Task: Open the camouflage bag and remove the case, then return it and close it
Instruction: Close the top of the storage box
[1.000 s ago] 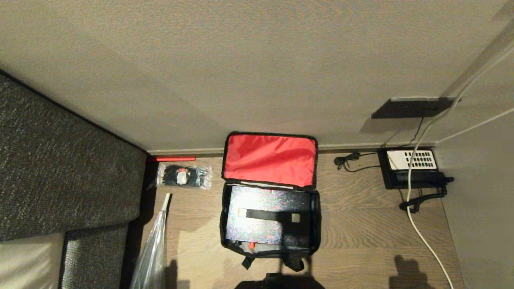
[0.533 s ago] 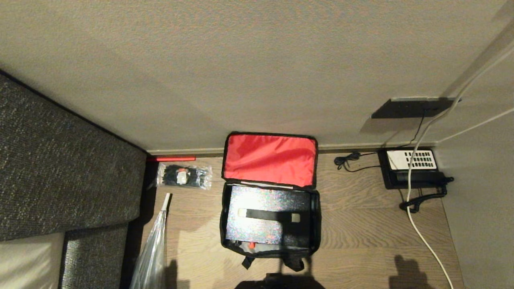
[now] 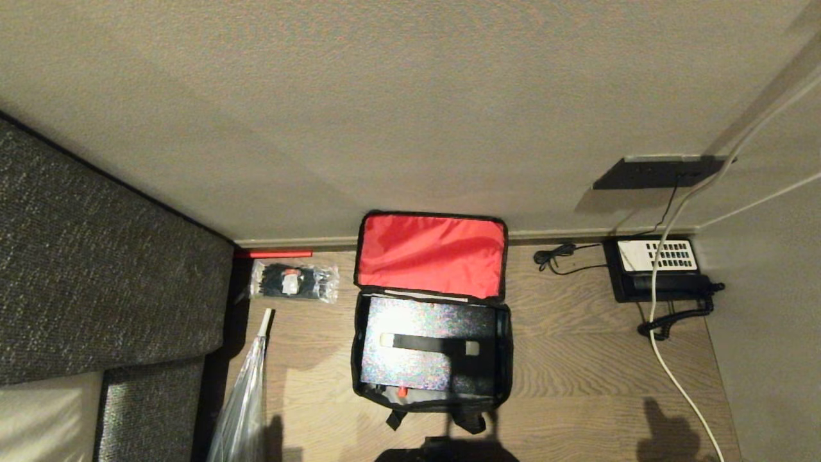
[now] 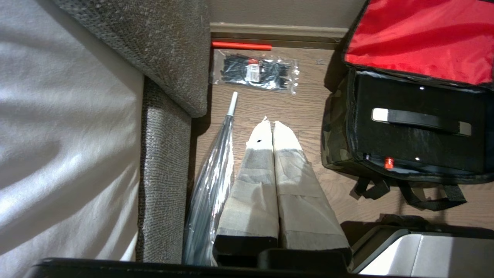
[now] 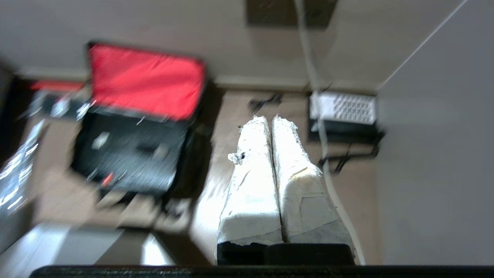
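From the head, neither arm shows; the camouflage bag (image 3: 431, 308) lies open on the floor by the wall, the case (image 3: 426, 343) inside. The left wrist view shows the left gripper (image 4: 273, 124), jaws pressed together; the right wrist view shows the right gripper (image 5: 271, 120) likewise, beside the telephone (image 5: 343, 116).

I note a telephone (image 3: 659, 269) by the wall, a tie packet (image 3: 294, 282) near the sofa (image 3: 102, 282), a white cable (image 3: 673, 359) crossing the floor (image 3: 577, 359).

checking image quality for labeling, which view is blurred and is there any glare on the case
Right wrist view: motion-smeared throughout, camouflage bag streaked. Left wrist view: sharp, the case glare-free. Head view: sharp, bright speckled sheen across the case's left part, shadow darkening its right.
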Available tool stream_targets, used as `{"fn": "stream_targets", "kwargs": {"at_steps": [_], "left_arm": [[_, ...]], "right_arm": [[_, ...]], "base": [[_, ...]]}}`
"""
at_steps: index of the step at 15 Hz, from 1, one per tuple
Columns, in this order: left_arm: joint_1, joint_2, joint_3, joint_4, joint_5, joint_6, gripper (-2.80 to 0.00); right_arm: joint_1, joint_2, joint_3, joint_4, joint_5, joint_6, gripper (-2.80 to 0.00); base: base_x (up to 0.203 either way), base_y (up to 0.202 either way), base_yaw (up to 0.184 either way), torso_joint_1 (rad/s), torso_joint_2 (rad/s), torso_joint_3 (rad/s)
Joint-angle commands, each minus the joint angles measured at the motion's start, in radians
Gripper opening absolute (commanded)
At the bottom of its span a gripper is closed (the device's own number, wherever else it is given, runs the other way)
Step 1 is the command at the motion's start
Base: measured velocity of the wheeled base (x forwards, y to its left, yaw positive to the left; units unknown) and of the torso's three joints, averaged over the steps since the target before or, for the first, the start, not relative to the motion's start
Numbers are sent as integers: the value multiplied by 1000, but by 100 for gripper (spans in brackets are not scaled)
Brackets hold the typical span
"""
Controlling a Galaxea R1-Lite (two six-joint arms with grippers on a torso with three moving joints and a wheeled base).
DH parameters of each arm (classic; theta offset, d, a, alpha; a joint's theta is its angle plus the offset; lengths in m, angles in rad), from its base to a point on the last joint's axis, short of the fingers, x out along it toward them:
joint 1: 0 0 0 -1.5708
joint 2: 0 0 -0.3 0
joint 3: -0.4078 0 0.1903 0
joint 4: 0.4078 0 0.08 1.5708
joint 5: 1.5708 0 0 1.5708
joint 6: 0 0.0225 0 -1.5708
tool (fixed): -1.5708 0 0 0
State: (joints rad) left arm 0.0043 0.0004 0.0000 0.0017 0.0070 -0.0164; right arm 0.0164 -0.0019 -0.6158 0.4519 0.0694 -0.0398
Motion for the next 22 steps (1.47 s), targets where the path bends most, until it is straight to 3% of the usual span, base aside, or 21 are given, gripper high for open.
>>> {"fn": "stream_targets", "kwargs": {"at_steps": [1, 3, 6, 9, 12, 17, 18, 19, 20, 22], "left_arm": [[0, -2, 3, 0, 1, 0, -280], [0, -2, 3, 0, 1, 0, -280], [0, -2, 3, 0, 1, 0, -280], [0, -2, 3, 0, 1, 0, -280], [0, -2, 3, 0, 1, 0, -280], [0, -2, 3, 0, 1, 0, -280], [0, -2, 3, 0, 1, 0, -280], [0, -2, 3, 0, 1, -1, -280], [0, -2, 3, 0, 1, 0, -280], [0, -2, 3, 0, 1, 0, -280]], "right_arm": [[-1, 1, -82, 258, 73, 24, -280], [-1, 6, -81, 405, 219, 119, -280], [-3, 184, -139, 398, 231, 195, -280], [9, 628, -209, 245, 232, 326, -280], [18, 1057, -201, -47, 236, 406, -280], [66, 1561, -90, -827, 260, 473, -280], [75, 1626, -74, -925, 263, 479, -280], [82, 1684, -64, -1007, 267, 487, -69], [92, 1730, -67, -1095, 268, 517, 0], [111, 1810, -92, -1275, 267, 597, 0]], "base": [[0, 0, 0, 0, 0, 0], [0, 0, 0, 0, 0, 0], [0, 0, 0, 0, 0, 0], [0, 0, 0, 0, 0, 0], [0, 0, 0, 0, 0, 0], [0, 0, 0, 0, 0, 0], [0, 0, 0, 0, 0, 0], [0, 0, 0, 0, 0, 0], [0, 0, 0, 0, 0, 0], [0, 0, 0, 0, 0, 0]]}}
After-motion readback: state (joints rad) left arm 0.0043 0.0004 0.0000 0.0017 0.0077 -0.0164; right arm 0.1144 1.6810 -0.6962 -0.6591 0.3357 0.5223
